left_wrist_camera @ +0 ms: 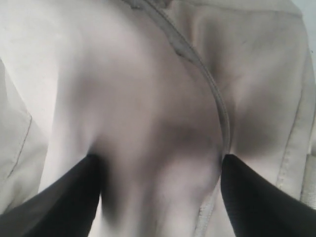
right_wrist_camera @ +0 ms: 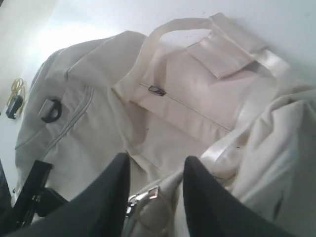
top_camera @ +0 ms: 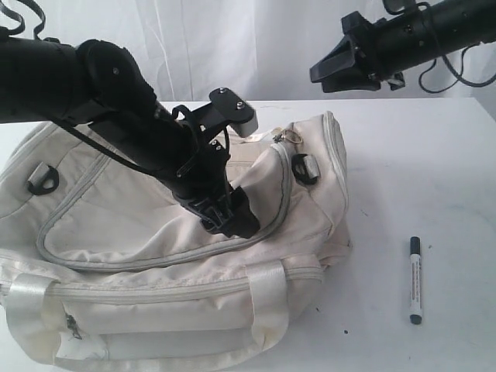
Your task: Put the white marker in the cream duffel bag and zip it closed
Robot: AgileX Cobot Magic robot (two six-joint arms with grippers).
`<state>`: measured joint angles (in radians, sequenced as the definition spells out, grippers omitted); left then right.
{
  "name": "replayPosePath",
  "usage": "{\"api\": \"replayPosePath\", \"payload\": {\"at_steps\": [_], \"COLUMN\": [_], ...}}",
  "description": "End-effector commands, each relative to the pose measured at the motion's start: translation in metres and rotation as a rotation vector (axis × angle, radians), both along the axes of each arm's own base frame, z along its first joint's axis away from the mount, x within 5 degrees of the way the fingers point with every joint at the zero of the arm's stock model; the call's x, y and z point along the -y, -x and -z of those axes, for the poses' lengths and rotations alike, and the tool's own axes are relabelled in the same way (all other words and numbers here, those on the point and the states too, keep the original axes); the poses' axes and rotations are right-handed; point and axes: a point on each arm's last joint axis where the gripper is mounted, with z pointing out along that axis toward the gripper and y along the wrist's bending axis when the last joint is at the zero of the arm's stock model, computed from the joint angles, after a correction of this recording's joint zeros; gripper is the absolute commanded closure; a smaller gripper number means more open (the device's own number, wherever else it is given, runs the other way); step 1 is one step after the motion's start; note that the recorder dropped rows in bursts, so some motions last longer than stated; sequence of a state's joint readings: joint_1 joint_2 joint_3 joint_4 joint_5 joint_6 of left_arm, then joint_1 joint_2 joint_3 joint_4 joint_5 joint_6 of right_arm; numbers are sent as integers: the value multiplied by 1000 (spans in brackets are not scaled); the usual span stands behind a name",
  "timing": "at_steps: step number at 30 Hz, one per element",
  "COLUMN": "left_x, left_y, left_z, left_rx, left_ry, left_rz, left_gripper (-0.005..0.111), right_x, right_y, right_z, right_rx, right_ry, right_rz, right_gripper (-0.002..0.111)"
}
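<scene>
The cream duffel bag (top_camera: 139,217) lies on the left half of the table, front pocket and shiny handles toward the near edge. My left gripper (top_camera: 232,215) reaches down onto its top flap beside the grey zipper; in the left wrist view it (left_wrist_camera: 160,165) stands open, a ridge of cream fabric (left_wrist_camera: 148,98) bulging between its fingers. The white marker (top_camera: 415,279) lies alone on the table right of the bag, black cap at the far end. My right gripper (top_camera: 329,74) hovers open high above the bag's right end; its view (right_wrist_camera: 155,163) looks down on a metal zipper pull (right_wrist_camera: 143,197).
A metal zipper pull (top_camera: 292,138) and a black strap ring (top_camera: 306,168) sit at the bag's right end, another ring (top_camera: 43,180) at the left. Bare white table (top_camera: 418,170) surrounds the marker. A white backdrop hangs behind.
</scene>
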<state>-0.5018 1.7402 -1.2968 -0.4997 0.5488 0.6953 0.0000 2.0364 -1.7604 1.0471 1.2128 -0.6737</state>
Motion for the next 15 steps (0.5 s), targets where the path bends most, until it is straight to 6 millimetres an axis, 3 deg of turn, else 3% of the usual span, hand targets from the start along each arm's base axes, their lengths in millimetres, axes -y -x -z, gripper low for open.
{"api": "replayPosePath", "payload": {"at_steps": [1, 6, 9, 15], "left_x": [1, 1, 1, 1], "left_y": [-1, -4, -4, -2], "left_z": [-3, -5, -5, -4], "left_rx": [13, 46, 45, 19], "left_ry": [20, 29, 28, 23], "left_rz": [-12, -32, -31, -20], "left_gripper": [35, 35, 35, 35], "right_x": [-30, -57, -55, -47], "right_y": [1, 4, 6, 6], "right_z": [12, 30, 36, 43], "right_rx": [-6, -6, 2, -52], "right_ry": [-10, 48, 130, 223], "right_rz": [-87, -185, -214, -189], "right_gripper": [72, 60, 55, 55]}}
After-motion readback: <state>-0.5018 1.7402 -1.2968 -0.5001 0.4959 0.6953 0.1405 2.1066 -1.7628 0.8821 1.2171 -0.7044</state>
